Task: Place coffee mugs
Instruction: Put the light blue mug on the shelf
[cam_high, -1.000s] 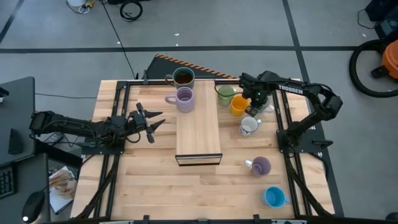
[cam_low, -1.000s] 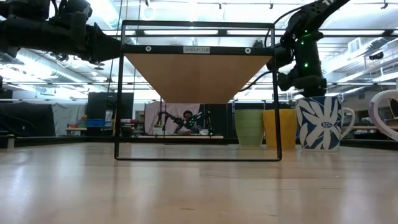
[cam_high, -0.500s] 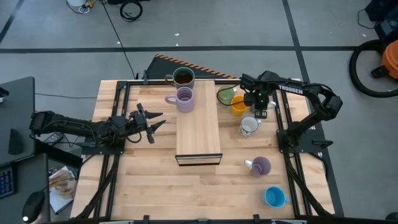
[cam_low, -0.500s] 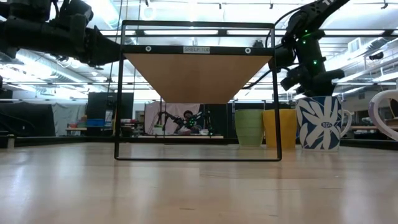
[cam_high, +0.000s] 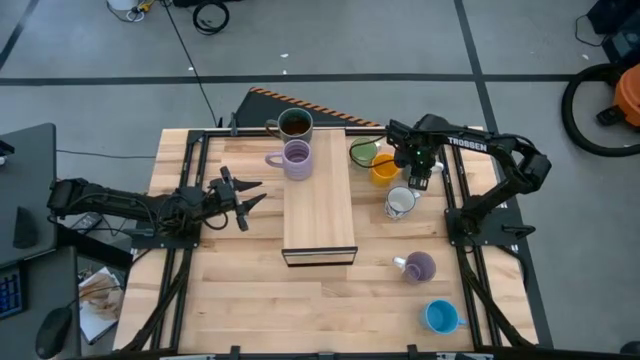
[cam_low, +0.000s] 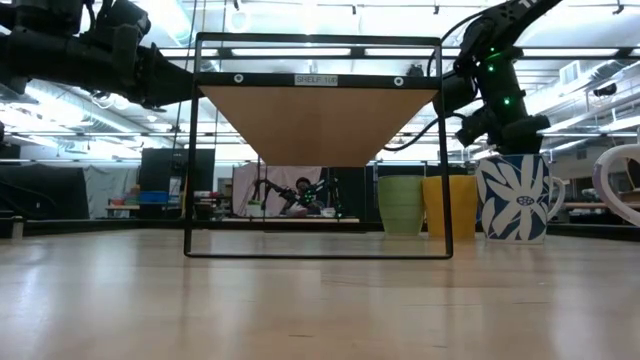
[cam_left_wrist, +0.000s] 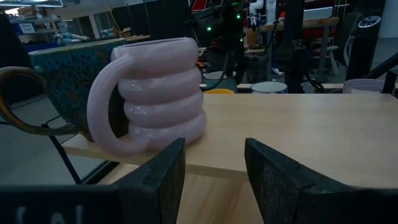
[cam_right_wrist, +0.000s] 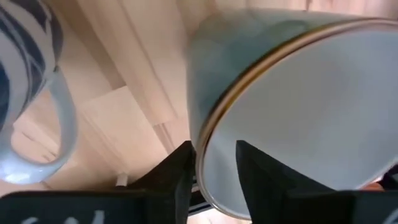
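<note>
A wooden shelf (cam_high: 320, 215) stands mid-table. A lilac mug (cam_high: 296, 157) and a dark teal-green mug (cam_high: 293, 124) sit at its far end. On the table to its right stand green (cam_high: 362, 153), orange (cam_high: 384, 168), white (cam_high: 400, 202), lilac (cam_high: 418, 266) and blue (cam_high: 440, 316) mugs. My right gripper (cam_high: 413, 172) points down beside the orange mug, open. In its wrist view, a greenish gold-rimmed mug's rim (cam_right_wrist: 208, 134) runs between its fingers (cam_right_wrist: 214, 165); whether they touch it, I cannot tell. My left gripper (cam_left_wrist: 214, 180) waits open and level, left of the shelf.
The shelf's black wire frame (cam_low: 190, 150) and tabletop rails (cam_high: 455, 200) stand near both arms. The white flowered mug (cam_right_wrist: 25, 74) stands close beside my right gripper. There is bare wood at the near left (cam_high: 230, 290).
My right gripper has rolled about its own axis while staying above the mugs on the right. The mugs stand where they were, and my left arm has kept still.
</note>
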